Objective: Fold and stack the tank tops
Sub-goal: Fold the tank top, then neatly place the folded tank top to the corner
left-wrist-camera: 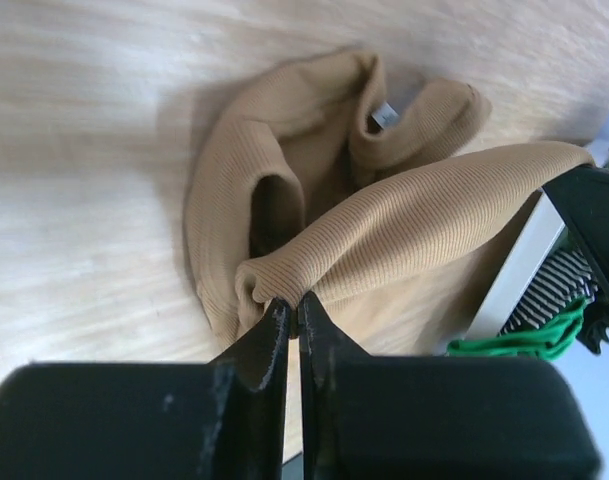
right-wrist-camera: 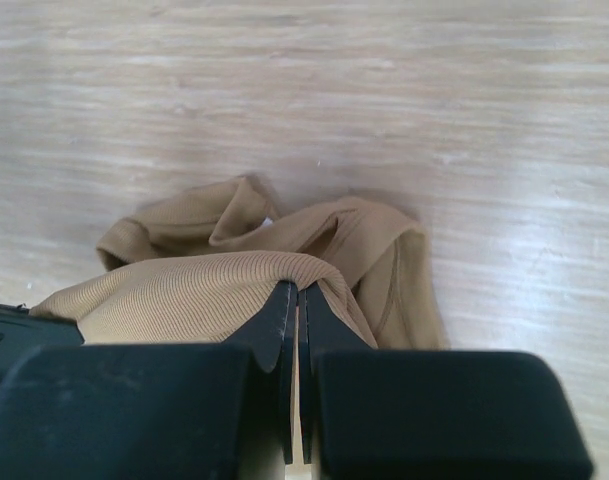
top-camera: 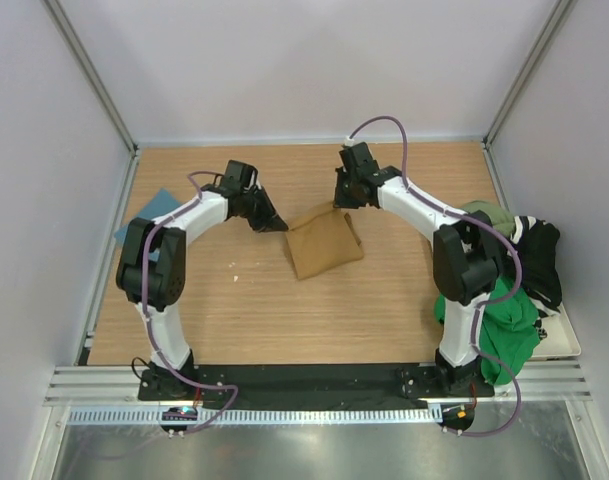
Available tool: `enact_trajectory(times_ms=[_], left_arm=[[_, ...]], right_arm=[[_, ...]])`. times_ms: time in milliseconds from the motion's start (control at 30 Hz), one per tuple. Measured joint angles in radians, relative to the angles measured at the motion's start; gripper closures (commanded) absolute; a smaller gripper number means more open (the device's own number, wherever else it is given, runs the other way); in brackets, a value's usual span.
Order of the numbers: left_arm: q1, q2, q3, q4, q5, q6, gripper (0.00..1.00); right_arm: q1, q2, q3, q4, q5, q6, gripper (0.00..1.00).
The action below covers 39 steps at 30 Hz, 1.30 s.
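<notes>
While my left jaws and my right jaws are each pinched shut on an edge of the one tan ribbed tank top [top-camera: 324,243], holding a fold of it raised over the middle of the wooden worktop [top-camera: 284,320], one teal tank top [top-camera: 156,205] lies flat at far left. Three more are heaped at right: one green [top-camera: 512,325], one black [top-camera: 539,250], one olive [top-camera: 487,212].

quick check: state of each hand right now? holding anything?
Left hand: closed, pinching a fold of the tan tank top.
Right hand: closed, pinching the same tan tank top.
</notes>
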Motion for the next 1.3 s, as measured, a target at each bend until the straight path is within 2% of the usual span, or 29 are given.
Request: enact_trajectory(times_ms=[67, 100, 133, 167, 200, 233, 267, 300, 367, 400, 600, 667, 700, 733, 767, 833, 900, 933, 1067, 1200, 1300], left_arm=[[0.013, 0.051, 0.05, -0.009, 0.004, 0.006, 0.85], [0.019, 0.077, 0.075, -0.009, 0.005, 0.011, 0.8], [0.026, 0.11, 0.11, -0.012, 0.006, 0.019, 0.7], [0.033, 0.145, 0.147, -0.017, 0.003, 0.03, 0.64], [0.04, 0.175, 0.18, -0.02, 0.0, 0.034, 0.58], [0.045, 0.198, 0.206, -0.022, -0.005, 0.043, 0.47], [0.049, 0.216, 0.228, -0.027, -0.011, 0.051, 0.42], [0.05, 0.229, 0.246, -0.032, -0.016, 0.053, 0.26], [0.053, 0.239, 0.273, -0.038, -0.022, 0.055, 0.21], [0.054, 0.24, 0.281, -0.039, -0.024, 0.057, 0.18], [0.043, 0.142, 0.222, -0.045, -0.068, 0.092, 0.19], [0.031, 0.063, 0.158, -0.047, -0.088, 0.097, 0.19], [0.022, 0.024, 0.126, -0.042, -0.099, 0.097, 0.18], [0.01, -0.013, 0.098, -0.039, -0.108, 0.097, 0.17], [-0.005, -0.044, 0.075, -0.039, -0.116, 0.097, 0.16], [-0.04, -0.086, 0.037, -0.019, -0.134, 0.096, 0.13], [-0.068, -0.097, 0.013, 0.002, -0.146, 0.092, 0.04], [-0.081, -0.095, 0.001, 0.017, -0.15, 0.089, 0.04], [-0.101, -0.045, -0.019, 0.043, -0.172, 0.073, 0.06], [-0.099, 0.042, -0.011, 0.07, -0.194, 0.068, 0.09], [-0.097, 0.096, 0.004, 0.084, -0.192, 0.057, 0.14]], right_arm=[[-0.011, 0.05, 0.035, 0.008, -0.005, 0.005, 0.96], [-0.014, 0.066, 0.045, 0.015, -0.005, 0.007, 0.88], [-0.019, 0.087, 0.055, 0.024, -0.004, 0.016, 0.86], [-0.024, 0.104, 0.064, 0.035, -0.002, 0.023, 0.85], [-0.029, 0.122, 0.072, 0.042, 0.005, 0.03, 0.81], [-0.033, 0.139, 0.084, 0.048, 0.012, 0.039, 0.76], [-0.035, 0.155, 0.093, 0.056, 0.021, 0.049, 0.68], [-0.039, 0.169, 0.103, 0.062, 0.032, 0.06, 0.48], [-0.043, 0.187, 0.109, 0.076, 0.056, 0.081, 0.39], [-0.046, 0.189, 0.109, 0.076, 0.064, 0.087, 0.38], [-0.048, 0.127, 0.013, 0.135, 0.095, 0.084, 0.39], [-0.048, 0.066, -0.057, 0.14, 0.088, 0.078, 0.28], [-0.048, 0.042, -0.079, 0.142, 0.083, 0.074, 0.11], [-0.051, 0.013, -0.098, 0.141, 0.078, 0.07, 0.03], [-0.055, -0.011, -0.113, 0.143, 0.067, 0.059, 0.0], [-0.066, -0.056, -0.143, 0.162, 0.027, 0.035, 0.0], [-0.09, -0.099, -0.202, 0.214, -0.05, 0.024, 0.09], [-0.107, -0.115, -0.235, 0.235, -0.093, 0.02, 0.11], [-0.177, -0.111, -0.311, 0.289, -0.233, 0.004, 0.1], [-0.214, -0.059, -0.315, 0.315, -0.32, -0.008, 0.09], [-0.221, -0.013, -0.315, 0.335, -0.376, -0.017, 0.15]])
